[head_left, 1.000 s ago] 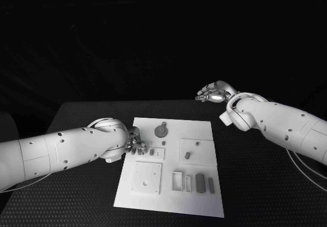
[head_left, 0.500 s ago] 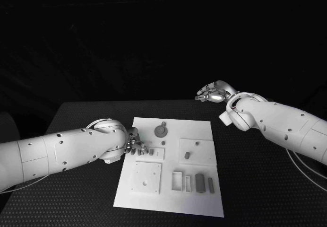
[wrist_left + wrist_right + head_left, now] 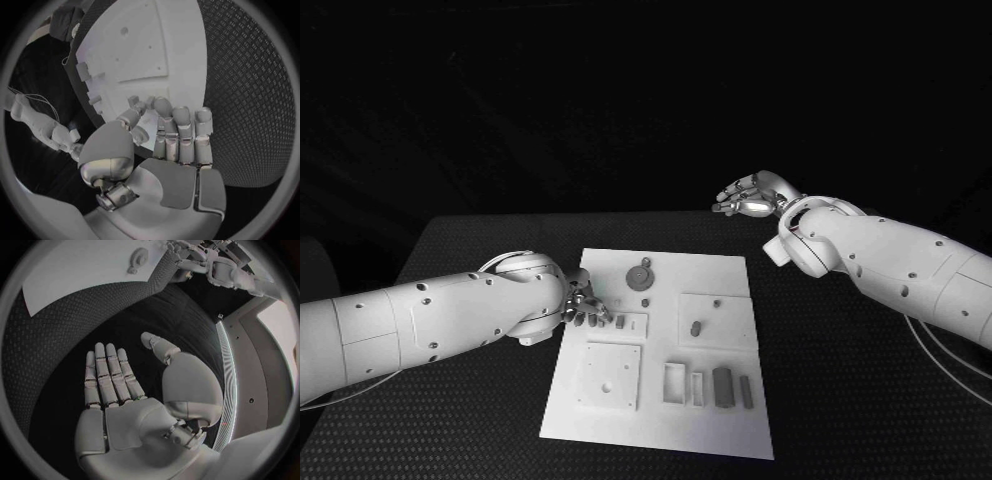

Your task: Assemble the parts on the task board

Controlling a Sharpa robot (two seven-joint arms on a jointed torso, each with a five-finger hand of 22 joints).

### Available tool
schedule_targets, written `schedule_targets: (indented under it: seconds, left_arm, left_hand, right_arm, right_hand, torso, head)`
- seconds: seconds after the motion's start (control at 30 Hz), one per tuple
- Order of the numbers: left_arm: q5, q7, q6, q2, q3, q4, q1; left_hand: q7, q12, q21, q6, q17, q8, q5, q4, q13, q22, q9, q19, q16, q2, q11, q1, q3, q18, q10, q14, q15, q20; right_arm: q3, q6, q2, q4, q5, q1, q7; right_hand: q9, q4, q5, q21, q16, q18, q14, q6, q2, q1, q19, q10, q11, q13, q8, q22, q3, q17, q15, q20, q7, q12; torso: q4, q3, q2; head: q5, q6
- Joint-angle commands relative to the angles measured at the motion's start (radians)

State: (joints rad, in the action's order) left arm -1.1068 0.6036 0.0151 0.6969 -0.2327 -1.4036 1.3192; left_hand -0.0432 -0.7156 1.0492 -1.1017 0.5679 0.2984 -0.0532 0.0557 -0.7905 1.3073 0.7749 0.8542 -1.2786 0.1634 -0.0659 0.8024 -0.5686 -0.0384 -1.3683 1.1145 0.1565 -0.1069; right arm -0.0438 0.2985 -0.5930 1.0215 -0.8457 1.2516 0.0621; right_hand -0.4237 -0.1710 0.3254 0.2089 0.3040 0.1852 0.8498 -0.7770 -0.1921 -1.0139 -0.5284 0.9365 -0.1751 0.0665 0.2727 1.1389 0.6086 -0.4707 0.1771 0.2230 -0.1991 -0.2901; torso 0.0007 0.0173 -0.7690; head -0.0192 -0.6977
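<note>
White task board (image 3: 733, 270): flat mid-surface, grey parts (image 3: 723, 386) lying on it.
Left hand (image 3: 587, 308): over the board's left edge, fingers (image 3: 181, 131) near a small part; hold unclear, cannot tell.
Right hand (image 3: 753, 196): raised beyond the board, fingers spread, holding nothing.

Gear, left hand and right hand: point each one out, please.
gear (image 3: 640, 275): head view, its round face.
left hand (image 3: 589, 307): head view, fingers at the board's edge.
right hand (image 3: 134, 405): right wrist view, open palm.
</note>
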Motion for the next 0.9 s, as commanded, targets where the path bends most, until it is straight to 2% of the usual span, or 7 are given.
schedule_targets:
  seconds: [0.03, 0.33, 0.37, 0.6, 0.73, 0.83, 0.9]
  left_arm:
    - [-0.015, 0.013, -0.017, 0.003, -0.001, 0.005, -0.004]
    - [0.036, -0.023, -0.086, 0.011, 0.011, 0.006, 0.001]
    - [0.065, -0.032, -0.102, 0.011, 0.02, 0.009, 0.001]
    - [0.155, -0.154, -0.21, 0.014, 0.04, 0.004, 0.003]
    - [0.201, -0.322, -0.299, 0.001, 0.039, 0.01, 0.003]
    - [0.134, -0.358, -0.343, -0.015, 0.033, 0.017, 0.002]
    - [0.04, -0.379, -0.36, -0.023, 0.028, 0.021, 0.001]
  left_hand:
    - [0.001, -0.004, -0.004, 0.006, -0.001, -0.005, 0.004, -0.011, -0.002, 0.013, 0.002, 0.006, -0.002, 0.017, -0.002, -0.004, -0.001, -0.014, 0.006, -0.001, 0.003, -0.13]
    - [-0.005, -0.002, -0.004, 0.03, -0.002, -0.013, 0.004, -0.069, -0.009, 0.012, 0.006, 0.006, -0.003, 0.084, 0.003, -0.007, -0.019, -0.014, 0.025, -0.008, 0.002, -0.133]
    - [-0.008, 0.003, -0.005, 0.036, -0.003, -0.015, 0.005, -0.076, -0.008, 0.012, 0.007, 0.004, -0.001, 0.09, 0.006, -0.004, -0.021, -0.013, 0.036, -0.012, 0.0, -0.132]
    - [-0.025, 0.038, -0.027, 0.069, -0.015, -0.021, 0.003, -0.084, 0.004, 0.01, 0.017, -0.043, 0.026, 0.086, 0.025, 0.026, -0.013, 0.0, 0.101, -0.066, -0.026, -0.118]
    - [-0.065, 0.125, -0.084, 0.141, -0.049, -0.053, 0.002, -0.027, 0.054, 0.0, 0.01, -0.13, 0.093, 0.066, 0.067, 0.113, -0.02, 0.016, 0.214, -0.164, -0.079, -0.072]
    - [-0.079, 0.189, -0.124, 0.146, -0.072, -0.055, -0.001, 0.048, 0.11, -0.008, 0.004, -0.182, 0.133, 0.031, 0.095, 0.194, -0.018, 0.024, 0.269, -0.218, -0.125, -0.027]
    - [-0.077, 0.208, -0.132, 0.146, -0.078, -0.055, -0.022, 0.087, 0.141, -0.007, 0.0, -0.187, 0.137, 0.016, 0.101, 0.24, -0.023, 0.02, 0.268, -0.221, -0.138, -0.014]
  right_arm:
    - [0.0, -0.012, 0.0, 0.001, 0.001, -0.001, 0.008]
    - [0.0, -0.011, 0.0, 0.0, 0.001, -0.003, 0.008]
    - [0.0, -0.011, 0.0, 0.0, 0.001, -0.003, 0.008]
    - [0.0, -0.01, 0.0, -0.001, 0.001, -0.004, 0.008]
    - [0.0, -0.011, -0.002, 0.0, 0.001, -0.004, 0.008]
    - [0.0, -0.011, -0.001, 0.0, 0.001, -0.004, 0.008]
    - [0.0, -0.012, -0.001, 0.002, 0.001, -0.004, 0.008]
  right_hand:
    - [0.002, 0.004, 0.007, -0.007, 0.003, -0.016, -0.007, 0.007, -0.006, -0.007, 0.008, 0.003, -0.006, 0.001, 0.0, 0.001, -0.001, 0.002, -0.003, 0.001, -0.02, 0.006]
    - [0.002, 0.004, 0.007, -0.007, 0.003, -0.016, -0.007, 0.007, -0.007, -0.007, 0.008, 0.004, -0.006, 0.001, 0.001, 0.002, -0.002, 0.003, -0.002, 0.001, -0.021, 0.007]
    - [0.002, 0.004, 0.007, -0.008, 0.003, -0.016, -0.008, 0.007, -0.007, -0.007, 0.008, 0.004, -0.006, 0.001, 0.001, 0.002, -0.002, 0.003, -0.002, 0.001, -0.021, 0.007]
    - [0.002, 0.005, 0.007, -0.008, 0.003, -0.017, -0.008, 0.007, -0.008, -0.005, 0.008, 0.005, -0.006, 0.001, 0.001, 0.003, -0.003, 0.003, -0.002, 0.001, -0.021, 0.009]
    - [0.002, 0.005, 0.007, -0.009, 0.004, -0.017, -0.008, 0.008, -0.008, -0.006, 0.008, 0.005, -0.006, 0.001, 0.001, 0.004, -0.004, 0.004, -0.002, 0.001, -0.021, 0.009]
    - [0.002, 0.005, 0.007, -0.009, 0.004, -0.017, -0.008, 0.008, -0.007, -0.006, 0.008, 0.005, -0.006, 0.001, 0.001, 0.004, -0.004, 0.004, -0.002, 0.001, -0.021, 0.01]
    - [0.002, 0.005, 0.007, -0.009, 0.004, -0.017, -0.008, 0.007, -0.007, -0.006, 0.008, 0.005, -0.006, 0.001, 0.001, 0.004, -0.004, 0.004, -0.002, 0.001, -0.021, 0.01]
  torso:
    - [0.0, 0.0, 0.0]
    - [0.0, 0.0004, 0.0]
    - [0.0, 0.0004, 0.0]
    - [-0.0004, 0.0007, 0.0]
    - [0.001, 0.0012, 0.0]
    - [0.0012, 0.0008, 0.0]
    - [0.0004, 0.0007, -0.001]
  head:
    - [0.001, 0.001]
    - [0.003, 0.004]
    - [0.003, 0.004]
    - [0.006, 0.01]
    - [0.007, 0.011]
    - [0.008, 0.013]
    - [0.007, 0.015]
